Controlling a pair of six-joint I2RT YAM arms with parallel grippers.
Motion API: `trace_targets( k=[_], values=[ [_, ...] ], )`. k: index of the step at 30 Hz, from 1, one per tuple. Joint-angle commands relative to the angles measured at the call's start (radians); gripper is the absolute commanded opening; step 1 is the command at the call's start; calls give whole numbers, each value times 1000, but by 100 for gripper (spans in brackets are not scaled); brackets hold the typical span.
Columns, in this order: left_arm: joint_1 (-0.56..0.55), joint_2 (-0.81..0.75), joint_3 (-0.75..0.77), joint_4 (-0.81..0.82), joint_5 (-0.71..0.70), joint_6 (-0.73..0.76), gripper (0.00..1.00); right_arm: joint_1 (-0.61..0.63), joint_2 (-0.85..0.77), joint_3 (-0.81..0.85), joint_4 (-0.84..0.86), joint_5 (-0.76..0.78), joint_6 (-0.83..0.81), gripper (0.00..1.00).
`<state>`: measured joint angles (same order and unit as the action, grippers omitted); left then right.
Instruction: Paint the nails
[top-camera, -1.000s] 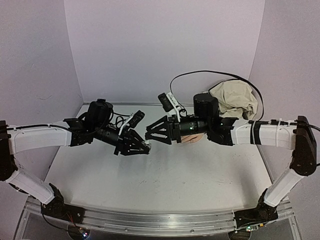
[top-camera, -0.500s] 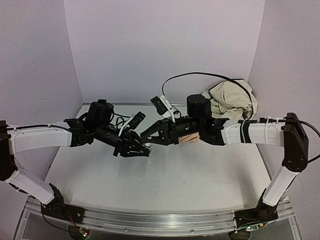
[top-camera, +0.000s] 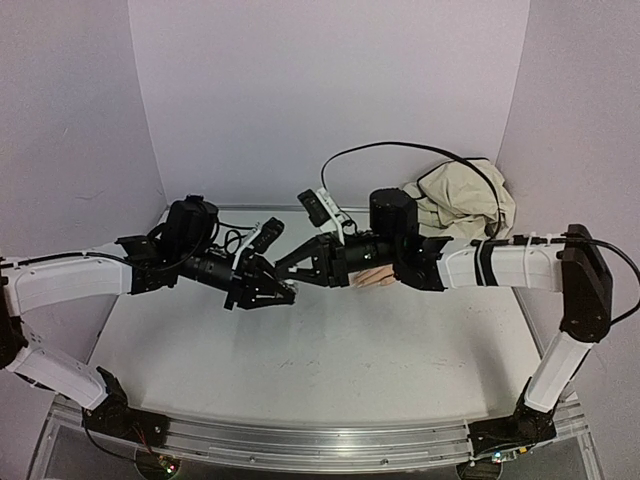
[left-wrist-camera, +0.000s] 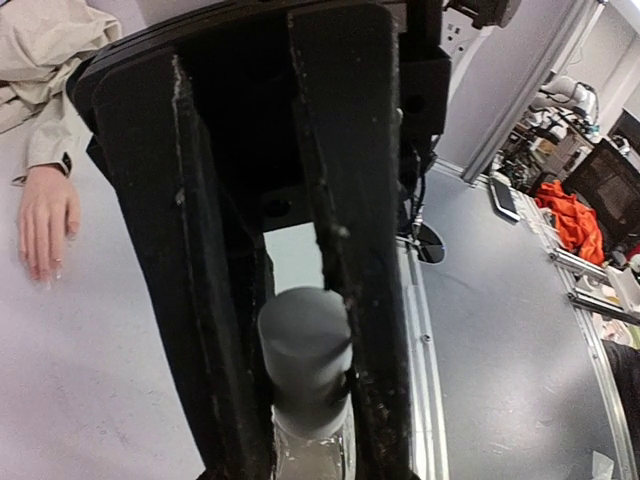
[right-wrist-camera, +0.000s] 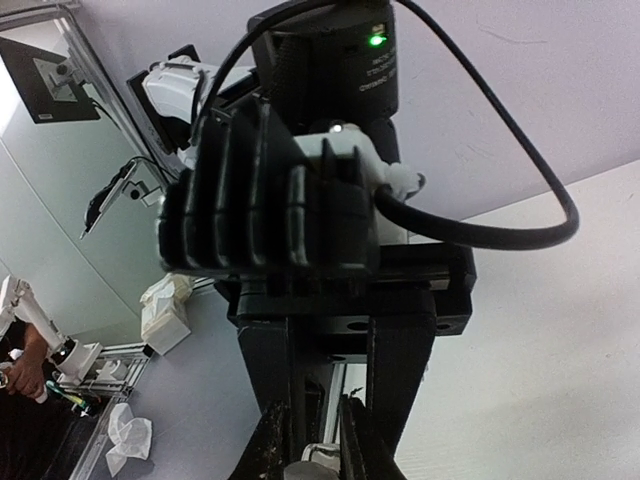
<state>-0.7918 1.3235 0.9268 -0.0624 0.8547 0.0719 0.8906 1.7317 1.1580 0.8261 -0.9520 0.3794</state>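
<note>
Above the middle of the bench (top-camera: 330, 350), in the top view, the left gripper (top-camera: 284, 294) and the right gripper (top-camera: 288, 274) met tip to tip, clear of the surface. The mannequin hand (top-camera: 375, 279) lay flat on the bench beneath the right forearm, its beige sleeve (top-camera: 460, 200) bunched against the back wall. In the left wrist view, the left gripper was pinching a small bottle (left-wrist-camera: 305, 360) with a grey cap between its fingers. The mannequin hand rested well apart at the left edge, and its nails (left-wrist-camera: 57, 262) looked pale and bare, though they were too small to judge with certainty. In the right wrist view, the right gripper's fingers stood apart near something small and pale at the bottom edge, probably the top of that bottle, though most of it was cut off. Judged from this, the job was at its opening stage: the bottle was held by the left arm, apparently to be uncapped, no brush was out, and every nail remained to be painted.
</note>
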Motion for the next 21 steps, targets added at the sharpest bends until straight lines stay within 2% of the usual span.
trace_targets(
  k=[1,3,4,5,7,10,17,18,19,21],
  values=[
    [15,-92,8,81,-249,31,0,78,46,62,-35,142,-28,0],
    [19,-112,-3,82,-396,29,0,117,70,93,-108,319,-46,0],
    [20,-125,-10,82,-482,32,0,147,83,122,-174,473,-64,0],
    [20,-132,-17,82,-564,31,0,196,100,164,-254,685,-78,0],
    [21,-160,-37,82,-725,34,0,266,139,231,-391,1130,2,0],
    [23,-186,-54,82,-843,47,0,281,148,212,-363,1177,109,0],
    [23,-177,-43,81,-745,66,0,279,143,261,-303,1090,62,0],
    [23,-174,-40,81,-739,69,0,276,134,261,-295,1078,59,2],
    [23,-174,-37,81,-736,71,0,272,122,257,-280,1057,54,8],
    [23,-174,-40,81,-734,76,0,264,98,247,-258,1000,35,26]
  ],
)
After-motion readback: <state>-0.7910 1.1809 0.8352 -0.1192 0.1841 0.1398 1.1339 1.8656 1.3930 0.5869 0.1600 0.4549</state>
